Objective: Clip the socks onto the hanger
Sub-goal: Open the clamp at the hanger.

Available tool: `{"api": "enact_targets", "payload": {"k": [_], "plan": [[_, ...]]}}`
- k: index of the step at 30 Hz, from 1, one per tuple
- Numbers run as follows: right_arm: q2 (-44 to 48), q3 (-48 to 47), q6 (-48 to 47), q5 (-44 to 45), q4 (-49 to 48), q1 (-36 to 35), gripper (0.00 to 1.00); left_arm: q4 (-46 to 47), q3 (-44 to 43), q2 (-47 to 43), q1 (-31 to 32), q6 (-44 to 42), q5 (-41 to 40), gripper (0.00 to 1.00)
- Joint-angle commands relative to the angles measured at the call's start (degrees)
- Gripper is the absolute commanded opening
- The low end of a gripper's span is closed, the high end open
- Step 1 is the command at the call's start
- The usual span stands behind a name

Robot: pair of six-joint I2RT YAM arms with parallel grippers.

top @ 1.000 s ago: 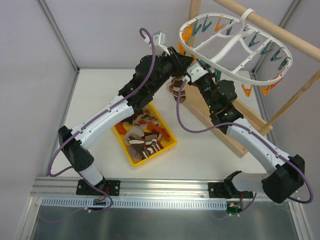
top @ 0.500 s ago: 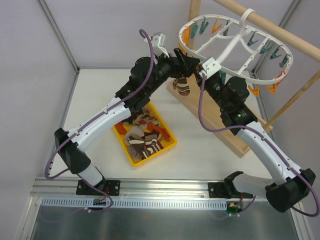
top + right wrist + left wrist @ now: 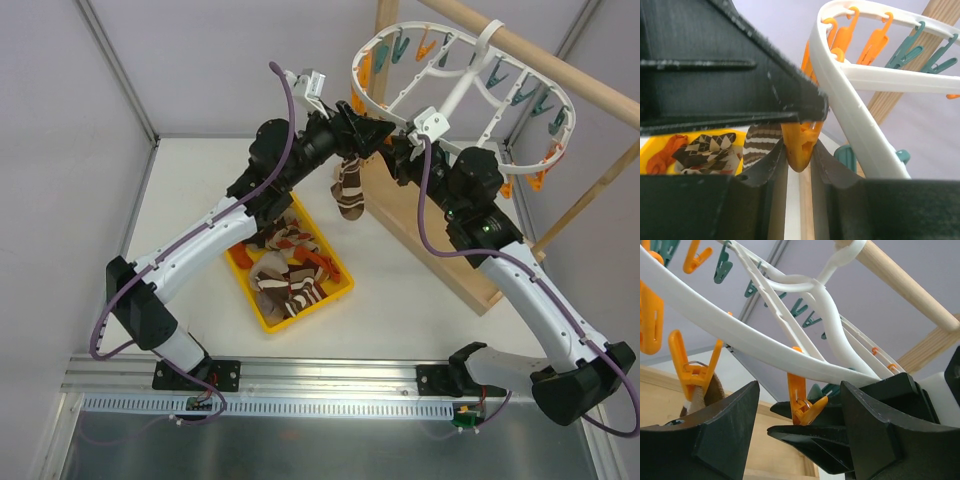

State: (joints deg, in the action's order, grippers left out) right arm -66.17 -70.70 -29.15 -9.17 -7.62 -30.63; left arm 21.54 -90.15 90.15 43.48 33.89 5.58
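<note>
Left pincer is spread wide with nothing gripped, right up under the hanger rim, while the right pincer is clamped on 1 orange clip dangling from that rim! A striped brown sock hangs from the next clip at the hanger's near-left edge, and more socks lie in the yellow tray on the bench

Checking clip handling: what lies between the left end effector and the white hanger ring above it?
An orange plastic clothespin hanging from the white plastic oval hanger, pinched by the right end effector. The left wrist view shows it.
</note>
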Motion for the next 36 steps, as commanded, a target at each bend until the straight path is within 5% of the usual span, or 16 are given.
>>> {"api": "enact_targets", "payload": {"k": [1, 17, 36], "plan": [[1.04, -2.95, 4.27, -4.54, 0.67, 0.13, 0.02, 7.11, 1.81, -3.14, -0.24, 1.00, 4.78, 0.66], [-0.27, -7.17, 8.58, -12.10, 6.65, 1.54, 0.02, 28.11, 7.80, -1.12, -5.34, 6.62, 19.54, 0.65], [-1.68, -8.76, 11.48, -16.76, 7.35, 3.39, 0.02, 30.93, 4.20, 4.07, -5.87, 10.49, 24.91, 0.55]]}}
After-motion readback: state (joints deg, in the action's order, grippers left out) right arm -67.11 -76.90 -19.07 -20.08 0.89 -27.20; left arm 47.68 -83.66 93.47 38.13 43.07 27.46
